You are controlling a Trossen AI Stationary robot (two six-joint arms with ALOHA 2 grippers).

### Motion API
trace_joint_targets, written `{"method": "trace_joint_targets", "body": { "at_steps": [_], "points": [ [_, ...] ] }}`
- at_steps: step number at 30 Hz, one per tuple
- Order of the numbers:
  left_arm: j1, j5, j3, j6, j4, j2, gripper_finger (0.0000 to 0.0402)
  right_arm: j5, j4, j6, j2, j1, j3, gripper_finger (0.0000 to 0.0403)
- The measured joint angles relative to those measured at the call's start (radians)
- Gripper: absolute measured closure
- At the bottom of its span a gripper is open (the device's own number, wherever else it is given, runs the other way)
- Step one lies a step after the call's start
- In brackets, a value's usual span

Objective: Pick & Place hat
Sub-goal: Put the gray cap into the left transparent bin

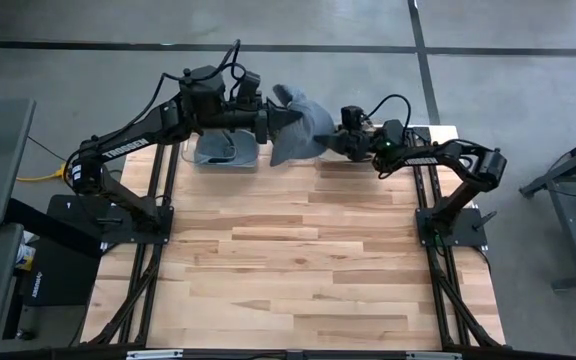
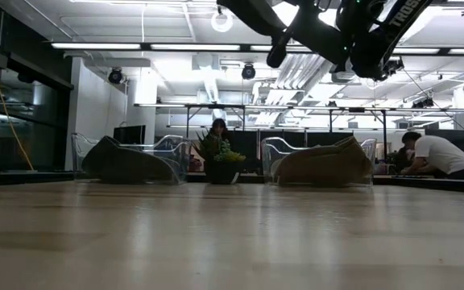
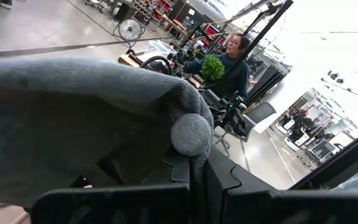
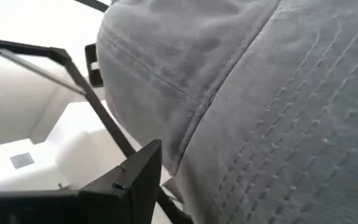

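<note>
Wood tabletop fills the near part of your high view, bare planks. At the far edge, going left to right: you've got a grey tray at the far-left corner of the table with something dark lying in it, can't tell what. Just above it sits your left gripper, reaching rightward, fingers closed onto the grey hat. Left wrist view confirms it: hat fabric bunched over the dark fingers, top button of the hat right at the pinch.

Hat is held up off the table between the two arms, near the far edge, centre. Its brim hangs toward the table.

Right of the hat, your right gripper points leftward and meets the hat's right side. Right wrist view is filled by stitched grey cloth, one dark finger beside it; can't tell whether this gripper is clamped on the hat or only touching it.

Low view: right arm overhead, two clear bins at the far table edge, people in the room behind.
</note>
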Motion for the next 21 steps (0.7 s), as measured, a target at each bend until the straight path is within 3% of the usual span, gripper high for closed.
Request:
{"method": "trace_joint_targets", "body": {
  "at_steps": [8,14,21],
  "points": [
    [0.0,-0.008,0.0,-0.002,-0.063,0.0,0.0401,-0.056,0.002,-0.01,0.0,0.0,0.001,0.0291],
    [0.0,-0.044,0.0,-0.003,-0.104,-0.001,0.0401,-0.058,0.004,-0.026,-0.001,-0.003,0.001,0.0379],
    [0.0,-0.069,0.0,-0.004,-0.125,-0.001,0.0402,-0.104,0.003,-0.007,-0.001,-0.028,0.001,0.0395]
  ]
}}
